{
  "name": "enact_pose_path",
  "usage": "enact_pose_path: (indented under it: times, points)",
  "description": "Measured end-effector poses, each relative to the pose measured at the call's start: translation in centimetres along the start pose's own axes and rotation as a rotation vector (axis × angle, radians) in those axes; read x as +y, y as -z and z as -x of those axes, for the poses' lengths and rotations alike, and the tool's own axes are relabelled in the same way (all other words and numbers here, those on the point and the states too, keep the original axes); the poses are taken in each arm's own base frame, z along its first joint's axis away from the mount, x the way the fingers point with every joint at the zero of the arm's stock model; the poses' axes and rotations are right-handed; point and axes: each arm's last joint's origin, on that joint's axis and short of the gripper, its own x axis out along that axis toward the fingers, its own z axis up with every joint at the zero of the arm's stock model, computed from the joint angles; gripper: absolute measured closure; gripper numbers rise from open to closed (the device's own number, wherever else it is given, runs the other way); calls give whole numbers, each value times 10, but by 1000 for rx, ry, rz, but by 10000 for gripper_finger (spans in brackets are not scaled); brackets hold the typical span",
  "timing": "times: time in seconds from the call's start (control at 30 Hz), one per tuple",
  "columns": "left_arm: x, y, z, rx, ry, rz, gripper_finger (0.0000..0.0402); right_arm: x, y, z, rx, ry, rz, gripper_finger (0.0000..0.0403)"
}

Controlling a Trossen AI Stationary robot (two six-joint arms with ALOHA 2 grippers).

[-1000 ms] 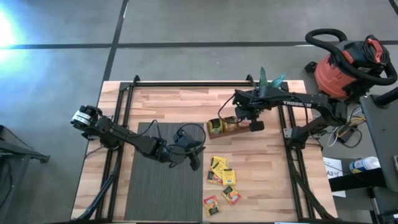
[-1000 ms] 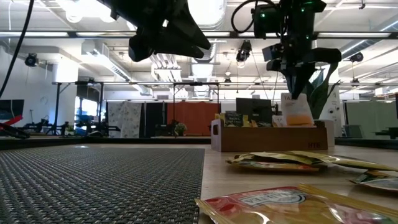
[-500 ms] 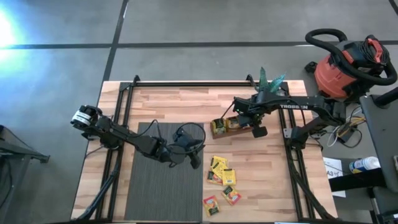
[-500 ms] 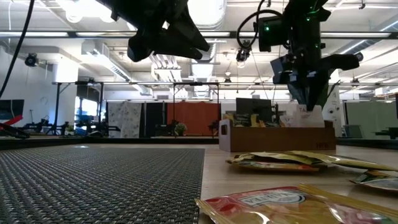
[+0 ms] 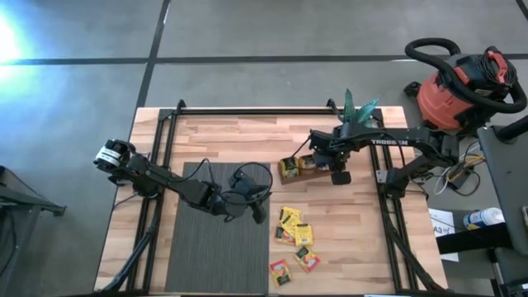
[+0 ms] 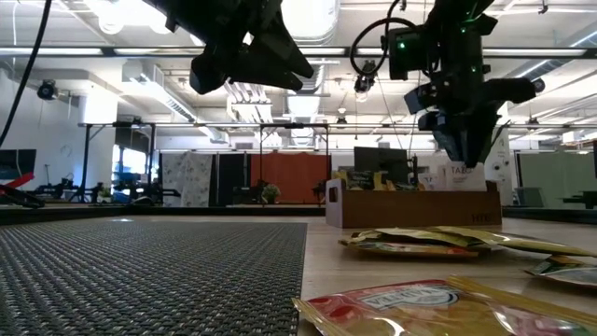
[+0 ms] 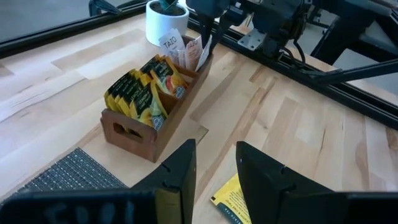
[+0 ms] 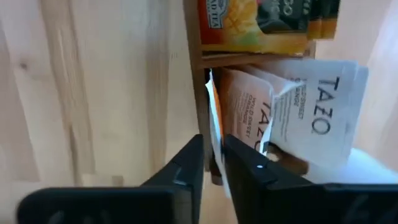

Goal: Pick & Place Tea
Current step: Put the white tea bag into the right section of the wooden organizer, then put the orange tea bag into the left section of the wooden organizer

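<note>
Brown wooden tray [image 5: 299,167], at one o'clock on the light wooden worktop [image 5: 239,136], holds upright yellow and white square tea sachets [image 7: 144,93]. Right gripper [image 8: 211,162] poised at the tray's end compartment, fingers narrowly parted astride a white sachet's edge [image 8: 214,134]; firm grasp not confirmed. Advice: release fully, lift straight up. Loose yellow sachets [image 5: 294,235] at five o'clock. Left gripper [image 7: 214,165] hovers over the dark woven mat [image 5: 214,247], fingers parted, empty.

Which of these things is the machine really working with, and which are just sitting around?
Part of the job:
- small flat yellow and orange tea sachets loose on the table
- brown wooden tray holding sachets
- right pincer over the tray

Lying about:
- dark woven mat
- white plant pot
- red vacuum cleaner
</note>
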Motion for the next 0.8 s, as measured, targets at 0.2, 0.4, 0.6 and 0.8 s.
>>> enact_pose_path:
  times: [0.2,0.4,0.6,0.8]
  points:
    - [-1,1,0,15,19,2,294,-1,0,14,-43,17,-144,290]
    - [-4,3,1,98,123,11,294,6,9,47,-142,33,-228,260]
    - [-9,11,4,282,325,-17,294,41,27,83,-333,-90,-319,260]
    - [-11,19,8,331,387,-45,294,92,25,73,-368,-271,-471,267]
